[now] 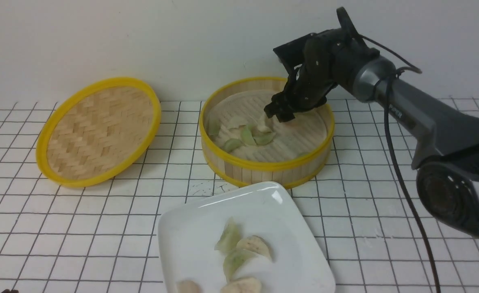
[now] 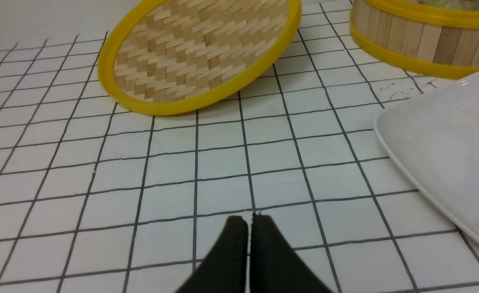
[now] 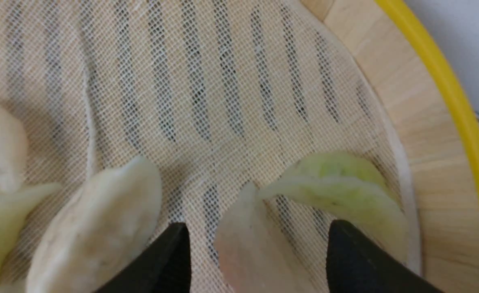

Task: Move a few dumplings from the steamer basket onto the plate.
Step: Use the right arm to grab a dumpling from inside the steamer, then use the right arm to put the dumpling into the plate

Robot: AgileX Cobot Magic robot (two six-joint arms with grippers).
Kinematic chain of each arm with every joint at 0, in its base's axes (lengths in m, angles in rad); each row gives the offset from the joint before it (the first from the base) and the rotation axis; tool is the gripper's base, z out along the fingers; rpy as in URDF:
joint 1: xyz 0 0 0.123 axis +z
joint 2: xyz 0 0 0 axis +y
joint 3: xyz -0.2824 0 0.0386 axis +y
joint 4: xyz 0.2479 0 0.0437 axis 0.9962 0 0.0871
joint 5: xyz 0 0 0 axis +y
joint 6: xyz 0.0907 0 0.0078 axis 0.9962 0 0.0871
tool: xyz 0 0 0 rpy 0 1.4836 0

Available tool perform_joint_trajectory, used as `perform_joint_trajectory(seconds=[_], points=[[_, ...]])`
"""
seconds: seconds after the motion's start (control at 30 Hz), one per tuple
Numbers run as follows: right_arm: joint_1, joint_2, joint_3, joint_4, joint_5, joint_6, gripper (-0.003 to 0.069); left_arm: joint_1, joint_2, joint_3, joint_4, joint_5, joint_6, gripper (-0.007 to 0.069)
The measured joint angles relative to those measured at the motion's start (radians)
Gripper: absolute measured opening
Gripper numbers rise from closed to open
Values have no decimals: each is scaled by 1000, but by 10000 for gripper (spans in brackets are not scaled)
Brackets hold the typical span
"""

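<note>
- right gripper [image 3: 259,226] jaws spread, straddling a cream dumpling [image 3: 243,256], not pinching it
- green dumpling [image 3: 337,183] touches it
- both inside the steamer basket [image 1: 264,166]
- several dumplings [image 1: 243,252] on the plate [image 1: 190,228]
- left gripper [image 2: 249,223] jaws pressed together, empty, over the tiled table [image 2: 174,171]

Bright, even, diffuse light fills all three views, and shadows are faint and soft-edged. A white glare streak marks the far rim of the plate [image 1: 207,228]. The front view is slightly soft. In the right wrist view the nearest dumplings [image 3: 97,228] blur, while the mesh liner [image 3: 207,81] is sharp.
</note>
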State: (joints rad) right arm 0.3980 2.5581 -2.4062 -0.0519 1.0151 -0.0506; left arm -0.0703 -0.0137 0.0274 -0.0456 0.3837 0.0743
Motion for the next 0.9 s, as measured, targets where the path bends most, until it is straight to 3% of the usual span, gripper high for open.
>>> perform_joint_trajectory(seconds=[0.17, 0.23, 0.27, 0.3, 0.53, 0.7, 0.87, 0.9], points=[[0, 27, -4, 2, -18, -6, 391, 0, 0, 0, 0, 0, 0, -6], [0, 30, -6, 5, -17, -4, 336, 0, 0, 0, 0, 0, 0, -6], [0, 30, -9, 6, -8, 1, 244, 0, 0, 0, 0, 0, 0, -6], [0, 29, -11, 3, 1, 1, 199, 0, 0, 0, 0, 0, 0, -6], [0, -25, -69, 15, 210, 13, 193, 0, 0, 0, 0, 0, 0, -6], [0, -196, -87, 148, 233, 22, 191, 0, 0, 0, 0, 0, 0, -6], [15, -400, 112, 272, 230, 23, 190, 0, 0, 0, 0, 0, 0, -6], [35, -481, 233, 289, 228, 19, 190, 0, 0, 0, 0, 0, 0, -6]])
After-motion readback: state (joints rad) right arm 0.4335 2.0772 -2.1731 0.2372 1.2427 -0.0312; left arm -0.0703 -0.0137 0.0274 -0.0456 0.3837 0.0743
